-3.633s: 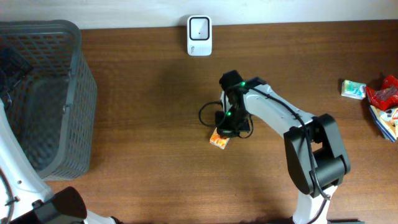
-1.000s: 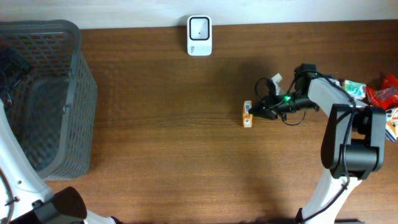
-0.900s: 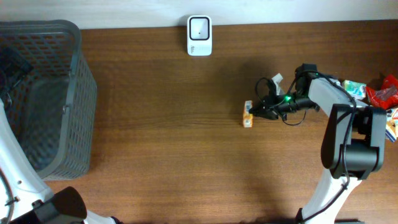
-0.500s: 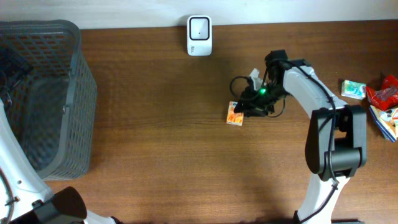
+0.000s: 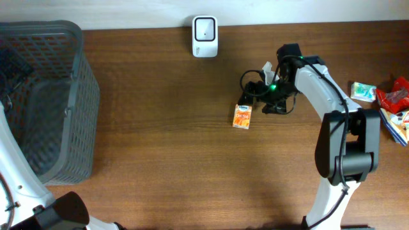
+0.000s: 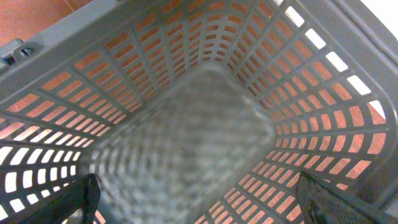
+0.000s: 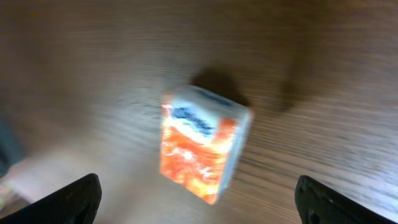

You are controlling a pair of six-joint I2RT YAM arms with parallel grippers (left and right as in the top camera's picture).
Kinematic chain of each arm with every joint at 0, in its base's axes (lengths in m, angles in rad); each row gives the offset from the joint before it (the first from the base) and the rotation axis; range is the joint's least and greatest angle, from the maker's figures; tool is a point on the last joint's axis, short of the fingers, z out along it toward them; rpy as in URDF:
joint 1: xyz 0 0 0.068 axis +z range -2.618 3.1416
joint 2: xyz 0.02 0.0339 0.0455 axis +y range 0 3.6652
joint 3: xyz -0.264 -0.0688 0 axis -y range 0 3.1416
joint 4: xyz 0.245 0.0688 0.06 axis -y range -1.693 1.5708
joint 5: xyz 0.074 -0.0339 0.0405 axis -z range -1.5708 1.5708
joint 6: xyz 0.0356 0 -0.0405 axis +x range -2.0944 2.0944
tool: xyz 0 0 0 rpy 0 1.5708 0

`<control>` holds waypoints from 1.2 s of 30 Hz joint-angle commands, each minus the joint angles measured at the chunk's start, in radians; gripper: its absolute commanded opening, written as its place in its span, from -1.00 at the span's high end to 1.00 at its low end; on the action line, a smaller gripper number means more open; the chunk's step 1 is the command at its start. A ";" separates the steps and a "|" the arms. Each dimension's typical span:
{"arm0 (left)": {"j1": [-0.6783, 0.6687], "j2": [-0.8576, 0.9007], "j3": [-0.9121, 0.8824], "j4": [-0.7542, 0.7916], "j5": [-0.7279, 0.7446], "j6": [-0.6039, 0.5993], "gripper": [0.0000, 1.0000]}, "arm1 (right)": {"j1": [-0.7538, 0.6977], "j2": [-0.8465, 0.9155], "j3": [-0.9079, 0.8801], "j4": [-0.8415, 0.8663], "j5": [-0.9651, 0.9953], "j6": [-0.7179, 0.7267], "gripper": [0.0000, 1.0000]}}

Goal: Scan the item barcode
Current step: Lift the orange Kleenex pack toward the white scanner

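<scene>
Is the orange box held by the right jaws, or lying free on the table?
Free. The orange box lies on the table; the right gripper's jaws stand wide open, clear of it.

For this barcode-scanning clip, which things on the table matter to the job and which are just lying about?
Job: orange box; white scanner at the back edge.
Lying about: grey basket; green-white packet; red packets at the right edge.

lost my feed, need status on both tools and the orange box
Left tool open over grey basket. Right tool open, by orange box. Box flat on table, unheld. Nothing between it and white scanner.
</scene>
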 commanded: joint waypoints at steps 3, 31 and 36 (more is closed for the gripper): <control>0.006 0.002 0.004 -0.001 -0.003 -0.010 -0.98 | 0.011 -0.010 -0.042 -0.034 0.110 0.048 -0.99; 0.006 0.002 0.004 0.000 -0.003 -0.010 -0.98 | 0.118 0.033 -0.049 0.043 0.149 0.099 0.04; 0.006 0.002 0.004 -0.001 -0.003 -0.010 -0.98 | 0.121 0.068 -0.055 0.041 0.174 0.098 0.04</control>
